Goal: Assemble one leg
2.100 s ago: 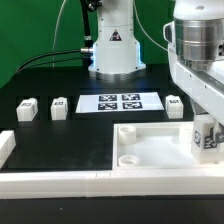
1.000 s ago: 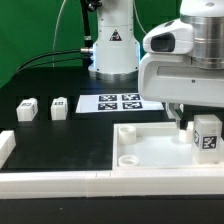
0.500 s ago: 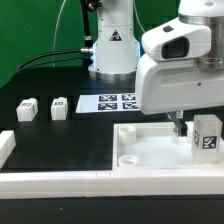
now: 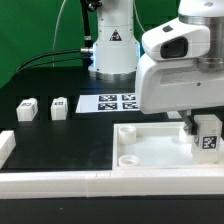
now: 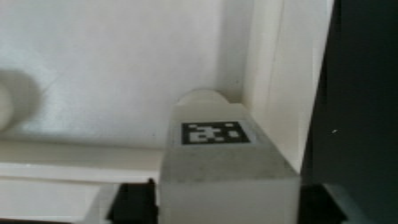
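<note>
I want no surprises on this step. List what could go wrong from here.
1. The leg stands at the panel's near corner on the exterior view's right, close to the edge; a small offset could miss the corner hole, which is hidden here.
2. The gripper has the leg between its fingers, as the wrist view shows; the leg may tip.
3. The wrist view is partly filled by the leg, leaving less to check alignment.

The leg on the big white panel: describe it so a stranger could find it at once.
Start at the big white panel in front. At its end on the exterior view's right, under the arm, stands the leg, a white block with a tag. The two similar blocks sit on the black table.
</note>
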{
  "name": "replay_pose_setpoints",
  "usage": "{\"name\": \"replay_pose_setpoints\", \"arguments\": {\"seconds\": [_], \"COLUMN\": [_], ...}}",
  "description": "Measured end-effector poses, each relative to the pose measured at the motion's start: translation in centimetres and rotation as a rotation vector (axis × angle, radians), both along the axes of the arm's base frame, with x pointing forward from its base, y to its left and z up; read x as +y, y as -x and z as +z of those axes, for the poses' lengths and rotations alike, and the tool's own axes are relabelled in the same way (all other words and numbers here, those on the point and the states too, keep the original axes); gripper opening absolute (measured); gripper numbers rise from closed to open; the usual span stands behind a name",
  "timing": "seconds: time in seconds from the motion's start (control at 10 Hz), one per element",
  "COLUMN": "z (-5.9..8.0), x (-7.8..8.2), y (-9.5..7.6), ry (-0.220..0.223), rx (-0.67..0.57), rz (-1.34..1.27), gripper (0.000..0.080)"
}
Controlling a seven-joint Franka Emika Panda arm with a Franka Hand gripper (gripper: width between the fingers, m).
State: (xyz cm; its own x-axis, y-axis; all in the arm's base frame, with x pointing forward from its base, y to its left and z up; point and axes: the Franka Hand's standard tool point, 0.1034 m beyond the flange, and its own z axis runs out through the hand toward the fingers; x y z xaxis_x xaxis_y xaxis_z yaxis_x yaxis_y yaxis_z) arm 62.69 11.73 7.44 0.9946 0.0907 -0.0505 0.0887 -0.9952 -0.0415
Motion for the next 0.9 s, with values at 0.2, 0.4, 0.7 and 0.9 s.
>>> {"name": "replay_pose_setpoints", "arguments": {"seconds": [0.2,0.4,0.7,0.9], "z": [-0.01,-0.01,-0.01,-0.05], "x": [-0.02,-0.01,-0.02,-0.05], "y": [0.0,0.0,-0.03,-0.03], "ry": [0.0,0.003,0.017,0.02], "rx": [0.001,0.003,0.014,0.017], "rz": [-0.014,-0.086,-0.386,-0.586], "gripper": [0.0291,0.0291,0.0291,0.0291]}}
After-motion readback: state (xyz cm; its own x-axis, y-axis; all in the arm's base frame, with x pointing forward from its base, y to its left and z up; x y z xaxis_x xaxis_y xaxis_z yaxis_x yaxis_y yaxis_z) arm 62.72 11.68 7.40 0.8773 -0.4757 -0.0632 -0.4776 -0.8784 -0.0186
